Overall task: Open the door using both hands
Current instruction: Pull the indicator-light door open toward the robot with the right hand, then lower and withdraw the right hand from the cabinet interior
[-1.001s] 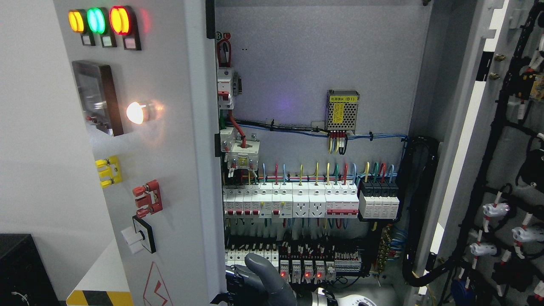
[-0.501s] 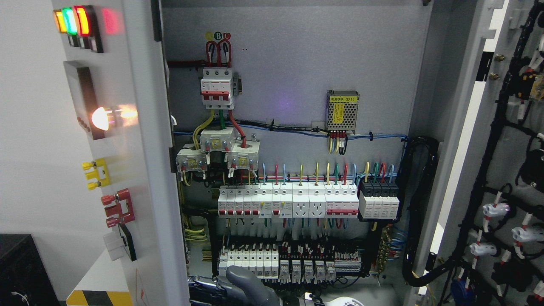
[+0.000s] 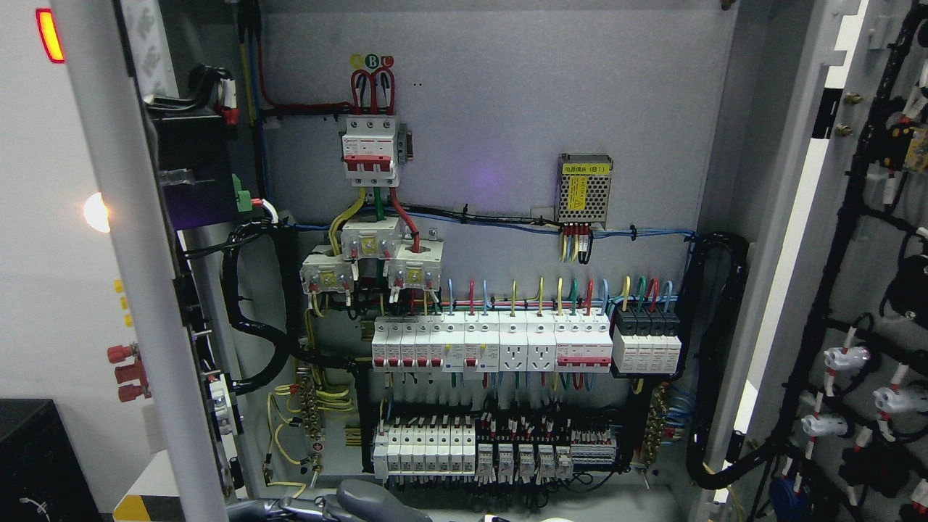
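Left door [image 3: 123, 290] swung edge-on; right door [image 3: 848, 254] wide open; one grey hand [image 3: 362, 500] at bottom edge, grip indeterminable, side unclear.

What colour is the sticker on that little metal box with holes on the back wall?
Yellow. The sticker on the box shows best in the head view.

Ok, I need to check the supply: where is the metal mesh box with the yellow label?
In the head view the mesh box sits on the cabinet's back panel, right of centre, above the white breaker row.
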Available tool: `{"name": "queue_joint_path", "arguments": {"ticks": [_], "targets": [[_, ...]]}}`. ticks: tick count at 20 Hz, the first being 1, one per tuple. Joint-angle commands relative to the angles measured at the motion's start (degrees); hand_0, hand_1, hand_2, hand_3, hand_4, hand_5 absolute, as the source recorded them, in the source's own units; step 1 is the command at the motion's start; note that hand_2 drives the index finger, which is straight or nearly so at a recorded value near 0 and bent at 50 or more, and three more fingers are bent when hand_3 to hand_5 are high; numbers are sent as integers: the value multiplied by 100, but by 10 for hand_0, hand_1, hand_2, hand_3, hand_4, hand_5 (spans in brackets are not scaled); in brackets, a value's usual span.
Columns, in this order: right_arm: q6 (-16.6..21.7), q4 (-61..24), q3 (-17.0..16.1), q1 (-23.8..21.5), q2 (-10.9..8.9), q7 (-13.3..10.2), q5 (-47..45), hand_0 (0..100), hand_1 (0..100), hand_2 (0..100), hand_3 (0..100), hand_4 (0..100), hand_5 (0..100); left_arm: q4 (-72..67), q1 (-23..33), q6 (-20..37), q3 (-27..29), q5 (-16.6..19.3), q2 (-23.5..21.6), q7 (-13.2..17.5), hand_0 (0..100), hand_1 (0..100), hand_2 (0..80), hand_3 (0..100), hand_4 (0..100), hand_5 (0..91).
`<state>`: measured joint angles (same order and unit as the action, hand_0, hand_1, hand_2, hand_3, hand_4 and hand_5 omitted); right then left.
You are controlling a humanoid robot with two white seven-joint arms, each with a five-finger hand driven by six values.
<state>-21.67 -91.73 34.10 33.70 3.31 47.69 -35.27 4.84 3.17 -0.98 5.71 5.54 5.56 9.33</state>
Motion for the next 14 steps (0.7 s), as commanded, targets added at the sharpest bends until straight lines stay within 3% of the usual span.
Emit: {"name": "queue_joint_path", "arguments": {"ticks": [1,9,14], "targets": [[13,-64,404,-65,249,-22,29,0,0,0,0,0,0,0,0,1,0,0,7,-2,0,0,0,0,0,0],[40,-170,852,-127,267,-22,64,0,0,0,0,0,0,0,0,1,0,0,-2,-2,0,0,0,0,0,0],[40,-161,905,-118,293,-22,64,0,0,0,0,0,0,0,0,1,0,0,-2,-2,0,0,0,0,0,0]]}}
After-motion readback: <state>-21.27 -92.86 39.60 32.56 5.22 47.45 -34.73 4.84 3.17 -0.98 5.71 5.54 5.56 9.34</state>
